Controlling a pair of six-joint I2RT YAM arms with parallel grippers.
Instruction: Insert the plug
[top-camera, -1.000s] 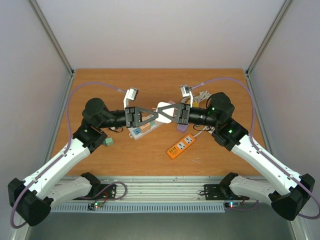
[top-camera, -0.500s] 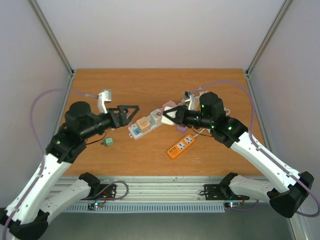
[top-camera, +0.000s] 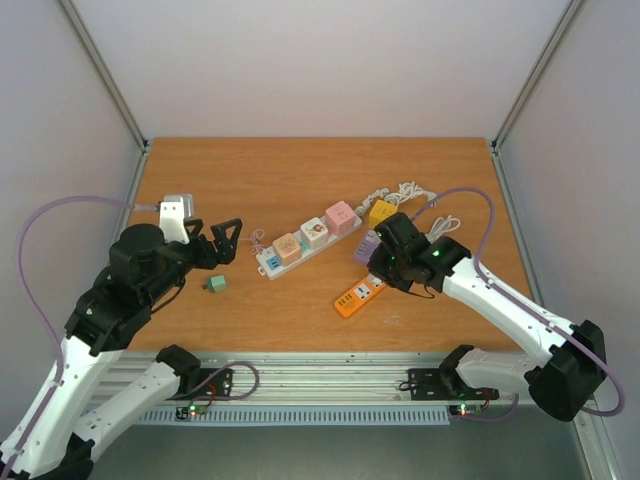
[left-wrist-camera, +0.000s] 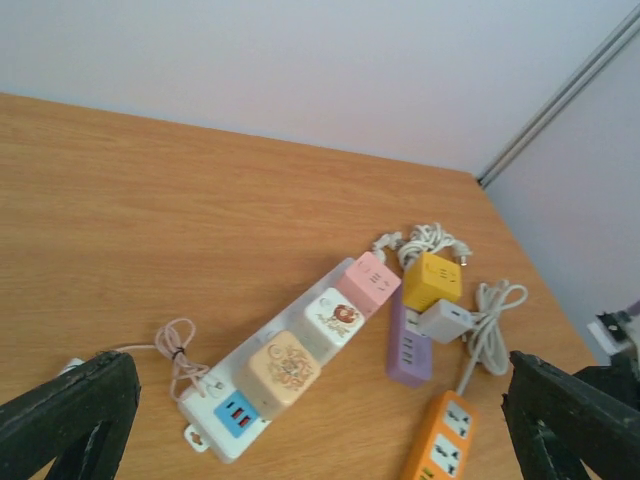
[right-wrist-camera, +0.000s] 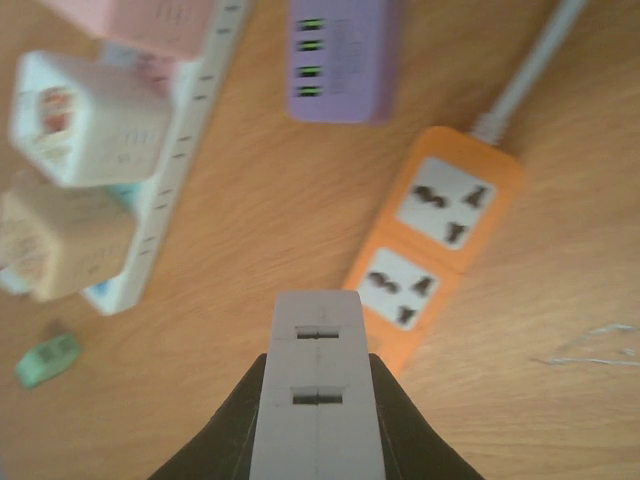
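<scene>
Handing-over complete | left gripper (top-camera: 230, 241) released, withdrawn to 9 o'clock of the bench (top-camera: 300, 170) | right gripper (right-wrist-camera: 318, 378) clenched on white plug (right-wrist-camera: 318, 330), now near orange power strip (right-wrist-camera: 435, 250), sockets at 1 o'clock of plug | insertion pending

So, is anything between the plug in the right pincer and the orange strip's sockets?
Nothing visible. The white plug in the right pincer hovers near the orange power strip, whose two sockets lie bare; the purple strip sits clear.
</scene>
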